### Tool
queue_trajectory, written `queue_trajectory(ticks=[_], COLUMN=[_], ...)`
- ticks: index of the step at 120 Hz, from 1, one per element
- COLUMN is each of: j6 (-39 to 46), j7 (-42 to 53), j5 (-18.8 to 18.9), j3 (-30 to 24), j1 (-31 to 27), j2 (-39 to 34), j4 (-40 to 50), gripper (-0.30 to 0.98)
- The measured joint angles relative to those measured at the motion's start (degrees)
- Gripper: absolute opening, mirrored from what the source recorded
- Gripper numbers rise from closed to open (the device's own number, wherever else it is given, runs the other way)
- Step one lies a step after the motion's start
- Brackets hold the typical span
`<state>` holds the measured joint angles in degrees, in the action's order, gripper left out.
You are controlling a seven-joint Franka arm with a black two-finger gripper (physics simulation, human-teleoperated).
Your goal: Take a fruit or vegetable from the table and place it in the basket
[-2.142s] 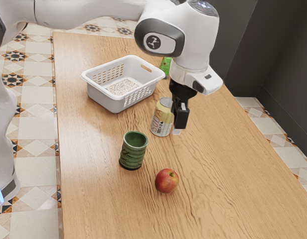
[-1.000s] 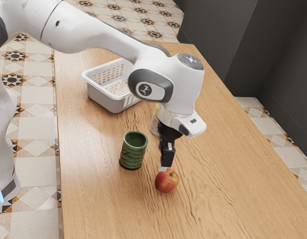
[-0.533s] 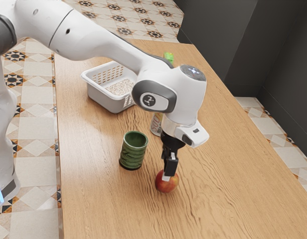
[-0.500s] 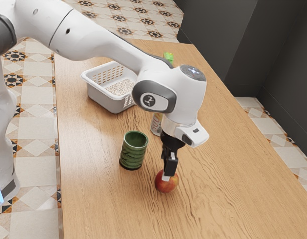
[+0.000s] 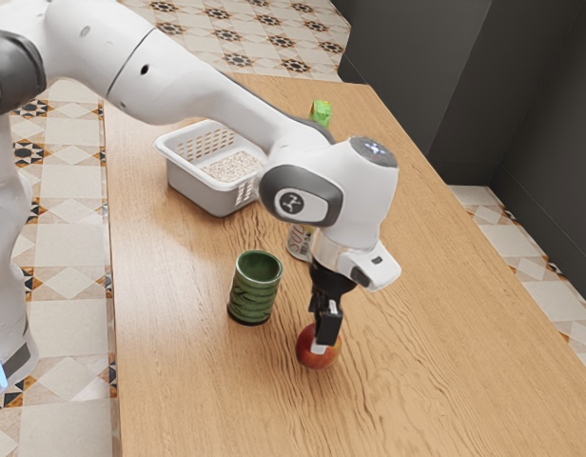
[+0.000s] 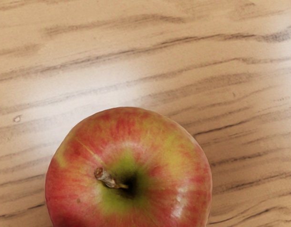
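Counted: one apple, one basket, one cup, one can, one table; one green item, partly hidden, kind undetermined.

red apple, stem up, on wood-grain table

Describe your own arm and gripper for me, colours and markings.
My arm is glossy white with rounded segments and dark grey joint bands. A dark oval ring frames a white panel with a round black emblem; low down glows a blue light strip. My gripper is black and blocky.
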<state>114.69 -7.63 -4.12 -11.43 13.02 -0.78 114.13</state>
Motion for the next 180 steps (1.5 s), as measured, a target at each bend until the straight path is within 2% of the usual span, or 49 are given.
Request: queue_trajectory(ticks=[72, 78, 98, 110, 122, 135, 144, 162, 180], j6=[1.8, 2.1, 3.0, 3.3, 1.1, -4.9, -10.2, -18.7, -23.0], j7=[0.5, 0.5, 0.5, 0.5, 0.2, -0.2, -0.2, 0.0, 0.5], j5=[-0.9, -1.4, -1.9, -1.4, -0.4, 1.3, 2.8, 5.9, 8.6], j3=[-0.2, -0.2, -0.3, -0.4, -0.8, 6.0, 9.8, 17.6, 26.3], j1=[-0.9, -0.6, -0.7, -0.9, -1.4, 4.1, 1.5, -1.1, -1.5], j2=[5.2, 5.5, 6.0, 4.8, 0.6, -3.3, -7.2, -16.3, -17.8], j4=[-0.6, -0.6, -0.5, -1.3, -5.9, -14.0, -17.1, -13.7, -12.1], gripper=[0.68, 0.64, 0.37, 0.29, 0.24, 0.22, 0.22, 0.23, 0.23])
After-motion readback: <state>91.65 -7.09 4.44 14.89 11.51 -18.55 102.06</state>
